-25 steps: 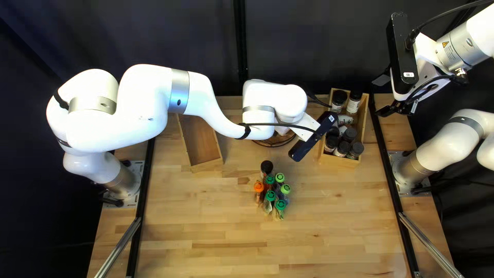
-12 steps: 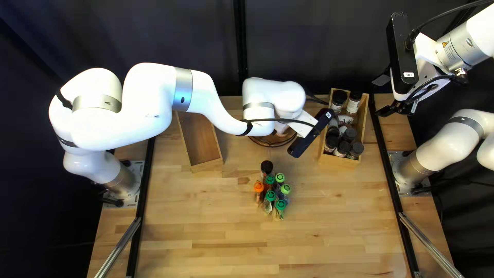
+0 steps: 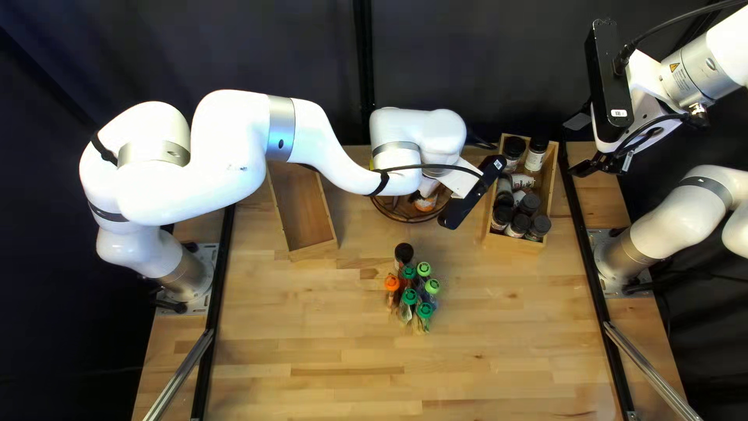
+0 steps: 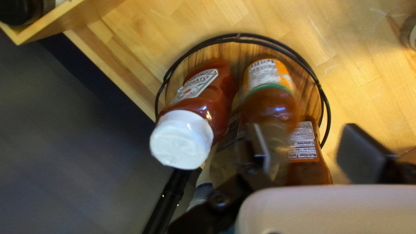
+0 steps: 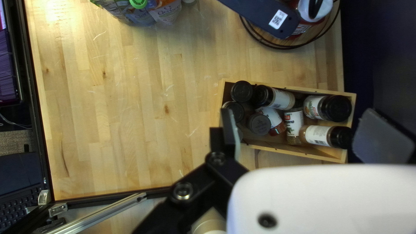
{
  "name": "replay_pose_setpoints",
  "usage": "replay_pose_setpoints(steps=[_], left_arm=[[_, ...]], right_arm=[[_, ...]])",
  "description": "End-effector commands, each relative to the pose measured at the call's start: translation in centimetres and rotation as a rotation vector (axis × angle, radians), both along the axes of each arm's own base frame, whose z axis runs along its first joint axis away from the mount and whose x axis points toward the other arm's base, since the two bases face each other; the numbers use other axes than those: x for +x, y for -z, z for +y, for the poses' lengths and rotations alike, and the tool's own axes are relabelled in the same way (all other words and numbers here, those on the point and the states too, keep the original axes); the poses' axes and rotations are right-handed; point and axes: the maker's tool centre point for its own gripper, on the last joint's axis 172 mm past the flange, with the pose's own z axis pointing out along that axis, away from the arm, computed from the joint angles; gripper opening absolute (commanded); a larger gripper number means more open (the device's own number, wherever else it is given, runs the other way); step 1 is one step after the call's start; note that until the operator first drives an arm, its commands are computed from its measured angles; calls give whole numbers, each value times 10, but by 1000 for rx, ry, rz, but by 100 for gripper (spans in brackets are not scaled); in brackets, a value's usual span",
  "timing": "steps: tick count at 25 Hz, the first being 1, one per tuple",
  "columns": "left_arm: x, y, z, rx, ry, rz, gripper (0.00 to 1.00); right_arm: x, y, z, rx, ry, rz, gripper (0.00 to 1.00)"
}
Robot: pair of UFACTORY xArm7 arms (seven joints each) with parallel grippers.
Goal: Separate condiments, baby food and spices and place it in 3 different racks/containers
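While above the bottles [image 4: 268,104], left hand [image 3: 430,185], fingers [image 4: 362,154] well apart.

Jars [image 3: 529,203] in box [image 3: 512,244] near tray [image 4: 306,92]

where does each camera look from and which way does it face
Top left view: above the table's near edge, slanting down toward the dark curtain; both my arms show.
Left wrist view: on my left arm, looking along my left gripper, open, at the round rack of sauce bottles.
Right wrist view: on my right arm, looking along my right gripper, open, at the wooden box of jars.
Shared: the top left and right wrist views both show that box and the pouches.
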Motion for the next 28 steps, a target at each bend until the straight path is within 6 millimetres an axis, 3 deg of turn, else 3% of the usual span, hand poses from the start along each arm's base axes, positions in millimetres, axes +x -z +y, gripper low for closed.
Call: replay_pose_setpoints(steps=[1, 6, 10, 15, 18, 21, 25, 28], left_arm=[[0, -7, -5, -1, -1, 0, 100], [-8, -32, -36, -41, 7, -2, 100], [-35, -59, -87, -200, 20, -7, 100], [-75, -78, -146, -318, -37, -38, 100], [-96, -85, -167, -332, -149, -94, 100], [-111, -80, -175, -311, -248, -165, 100], [-130, -59, -193, -298, -361, -248, 100], [-132, -43, -201, -306, -401, -280, 100]], right_arm=[[0, 0, 0, 0, 0, 0, 100], [0, 0, 0, 0, 0, 0, 100], [0, 0, 0, 0, 0, 0, 100], [0, 0, 0, 0, 0, 0, 100], [0, 0, 0, 0, 0, 0, 100], [0, 0, 0, 0, 0, 0, 100], [0, 0, 0, 0, 0, 0, 100], [0, 0, 0, 0, 0, 0, 100]])
